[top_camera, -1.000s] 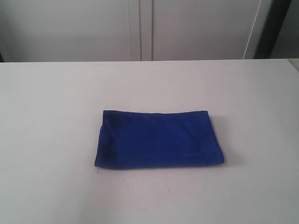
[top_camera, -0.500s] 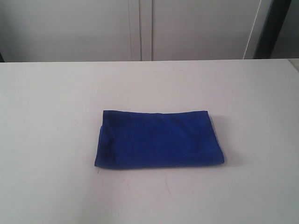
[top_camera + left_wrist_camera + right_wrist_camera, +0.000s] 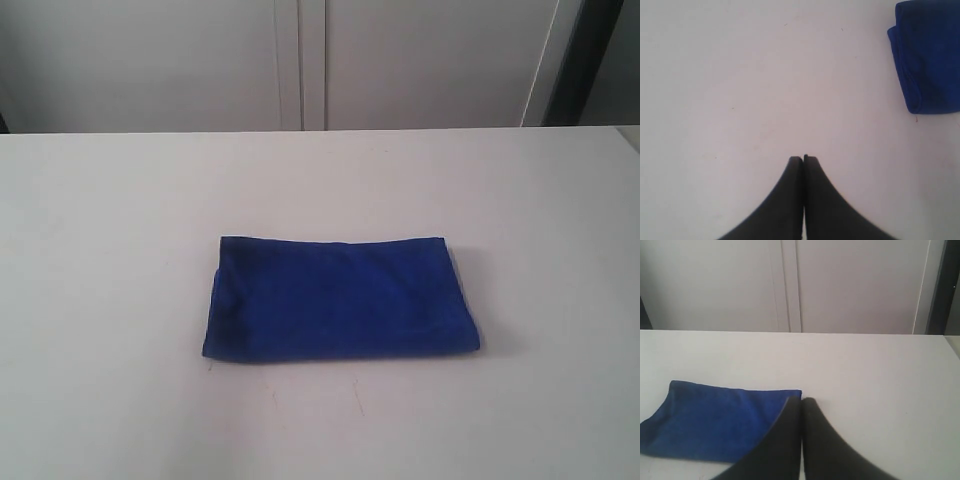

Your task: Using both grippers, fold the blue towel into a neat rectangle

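Observation:
The blue towel (image 3: 340, 298) lies folded into a flat rectangle in the middle of the white table (image 3: 110, 220). Neither arm shows in the exterior view. In the left wrist view my left gripper (image 3: 803, 158) is shut and empty over bare table, with a folded end of the blue towel (image 3: 929, 55) off to one side, apart from it. In the right wrist view my right gripper (image 3: 801, 400) is shut with nothing in it. The blue towel (image 3: 715, 422) lies beyond it, partly hidden by one finger (image 3: 775, 440).
Pale cabinet doors (image 3: 300, 60) stand behind the table's far edge (image 3: 320, 131). A dark upright strip (image 3: 590, 60) is at the back right. Bare white tabletop surrounds the towel on all sides.

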You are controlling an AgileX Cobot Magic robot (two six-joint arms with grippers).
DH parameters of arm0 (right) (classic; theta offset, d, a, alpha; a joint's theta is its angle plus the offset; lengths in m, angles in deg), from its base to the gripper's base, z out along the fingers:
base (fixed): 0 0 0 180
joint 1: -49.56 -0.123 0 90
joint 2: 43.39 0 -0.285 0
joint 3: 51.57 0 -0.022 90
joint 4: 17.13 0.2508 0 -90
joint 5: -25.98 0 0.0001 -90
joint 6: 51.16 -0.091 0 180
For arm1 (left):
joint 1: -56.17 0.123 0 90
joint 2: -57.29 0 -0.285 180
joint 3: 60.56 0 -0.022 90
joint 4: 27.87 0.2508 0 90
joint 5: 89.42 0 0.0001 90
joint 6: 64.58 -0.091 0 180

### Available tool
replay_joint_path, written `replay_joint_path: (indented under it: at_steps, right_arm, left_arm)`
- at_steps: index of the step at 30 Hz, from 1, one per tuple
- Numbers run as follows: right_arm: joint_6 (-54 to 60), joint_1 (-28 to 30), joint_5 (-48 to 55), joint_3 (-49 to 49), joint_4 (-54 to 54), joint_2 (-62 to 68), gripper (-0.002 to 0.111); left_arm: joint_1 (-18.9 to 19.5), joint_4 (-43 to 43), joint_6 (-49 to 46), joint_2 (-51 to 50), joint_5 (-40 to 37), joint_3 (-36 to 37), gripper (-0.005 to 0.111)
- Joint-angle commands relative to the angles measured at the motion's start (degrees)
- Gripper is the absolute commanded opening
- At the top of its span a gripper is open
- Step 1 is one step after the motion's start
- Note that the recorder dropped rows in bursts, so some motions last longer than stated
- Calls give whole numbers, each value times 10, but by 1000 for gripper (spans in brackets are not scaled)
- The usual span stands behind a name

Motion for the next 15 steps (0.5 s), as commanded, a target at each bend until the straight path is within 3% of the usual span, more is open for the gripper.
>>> replay_joint_path:
  at_steps: [1, 15]
  right_arm:
    - [1, 3, -37, 50, -6, -28, 0]
    - [1, 3, -93, 148, -37, -28, 0]
  left_arm:
    - [3, 0, 0, 5, -2, 4, 0]
    - [3, 0, 0, 7, -5, 4, 0]
